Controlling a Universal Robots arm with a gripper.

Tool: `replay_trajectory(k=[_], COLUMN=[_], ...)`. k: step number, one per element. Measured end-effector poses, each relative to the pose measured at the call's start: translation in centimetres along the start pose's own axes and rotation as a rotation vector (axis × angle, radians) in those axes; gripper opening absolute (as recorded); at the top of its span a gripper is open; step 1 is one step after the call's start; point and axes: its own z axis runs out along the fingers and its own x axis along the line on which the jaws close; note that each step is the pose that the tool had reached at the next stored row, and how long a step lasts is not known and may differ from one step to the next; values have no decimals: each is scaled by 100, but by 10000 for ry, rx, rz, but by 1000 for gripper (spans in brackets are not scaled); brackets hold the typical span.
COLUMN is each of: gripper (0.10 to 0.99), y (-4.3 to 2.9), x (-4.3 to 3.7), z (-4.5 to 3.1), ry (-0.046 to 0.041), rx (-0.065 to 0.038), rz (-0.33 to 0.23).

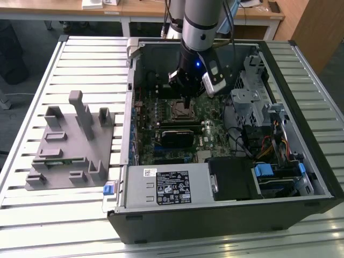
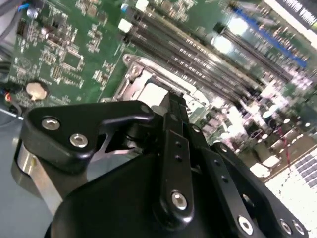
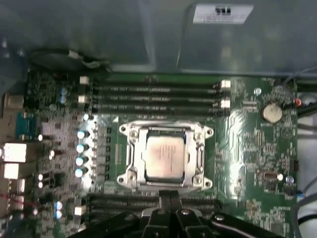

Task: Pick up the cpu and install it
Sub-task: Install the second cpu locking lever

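First wrist view: square silver cpu (image 3: 165,157) seated in metal socket (matte); black gripper (image 3: 170,198) clenched, empty.

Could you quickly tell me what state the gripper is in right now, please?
Gripper: shut, holding nothing, poised just above the cpu, which sits in the motherboard socket.

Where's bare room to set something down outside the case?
The slatted table is bare at the exterior view's left, around the grey fixture block, and along the near edge. It is crowded inside the open case, where the gripper hangs over the cpu in its socket.
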Motion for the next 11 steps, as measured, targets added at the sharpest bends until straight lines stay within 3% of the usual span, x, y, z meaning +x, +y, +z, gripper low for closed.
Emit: replay_trajectory(k=[4,11], gripper=[106,106], y=[-80,-96], x=[28,154], z=[4,30], ry=[-1,0], rx=[-1,-1], rz=[1,0])
